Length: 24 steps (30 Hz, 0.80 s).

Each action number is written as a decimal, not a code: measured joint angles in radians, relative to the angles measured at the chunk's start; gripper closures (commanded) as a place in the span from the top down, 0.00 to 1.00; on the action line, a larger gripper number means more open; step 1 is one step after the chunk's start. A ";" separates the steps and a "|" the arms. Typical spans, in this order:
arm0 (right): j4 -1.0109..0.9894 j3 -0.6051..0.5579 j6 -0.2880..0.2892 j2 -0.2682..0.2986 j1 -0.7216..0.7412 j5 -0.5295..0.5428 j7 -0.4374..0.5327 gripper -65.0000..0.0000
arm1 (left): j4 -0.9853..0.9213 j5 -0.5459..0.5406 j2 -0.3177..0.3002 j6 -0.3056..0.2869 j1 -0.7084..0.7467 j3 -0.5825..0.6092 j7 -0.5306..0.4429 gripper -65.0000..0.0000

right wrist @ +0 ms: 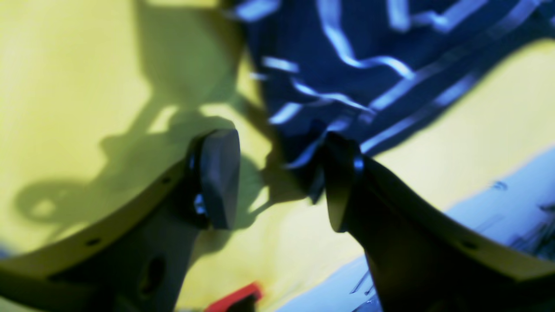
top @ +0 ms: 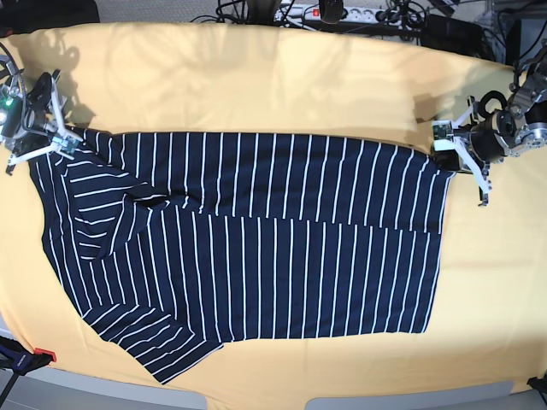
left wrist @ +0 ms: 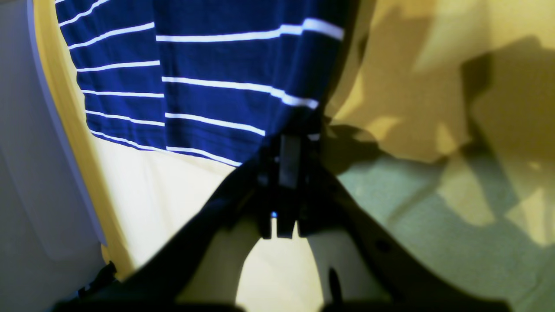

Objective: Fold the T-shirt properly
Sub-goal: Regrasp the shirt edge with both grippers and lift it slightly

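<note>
One dark navy short-sleeved T-shirt with thin white stripes is in view, along with one plain yellow-orange cloth covering the table, and two arms with one gripper each. The T-shirt lies spread across the middle of the cloth, long axis running left to right in the base view; the sleeved shoulder end is at that view's left and the straight hem end at its right. The top edge is folded down over the body, forming a band across the upper part. The left gripper, at the base view's right, sits on the upper hem corner; in the left wrist view its jaws are pressed together with the striped fabric pinched at the tips, the corner lifted off the cloth. The right gripper, at the base view's left by the shoulder corner, has its jaws spread apart, with rumpled striped fabric just beyond the tips and not clamped. Cables and a power strip run along the far table edge. A small red piece sits at the near-left corner. Nothing lies on the T-shirt.
</note>
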 measured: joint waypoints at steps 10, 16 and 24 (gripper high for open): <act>-0.182 0.015 -0.014 -0.021 0.013 -0.079 0.190 0.51 | 0.007 0.000 0.000 0.000 -0.006 0.000 0.000 0.00; -0.207 0.019 0.023 -0.062 0.062 -0.092 0.193 0.49 | 0.007 -0.005 -0.002 -0.031 -0.037 0.000 -0.001 0.00; -0.210 0.005 -0.023 -0.072 0.090 -0.057 0.094 0.00 | 0.034 -0.011 -0.052 -0.057 -0.035 0.000 -0.007 0.00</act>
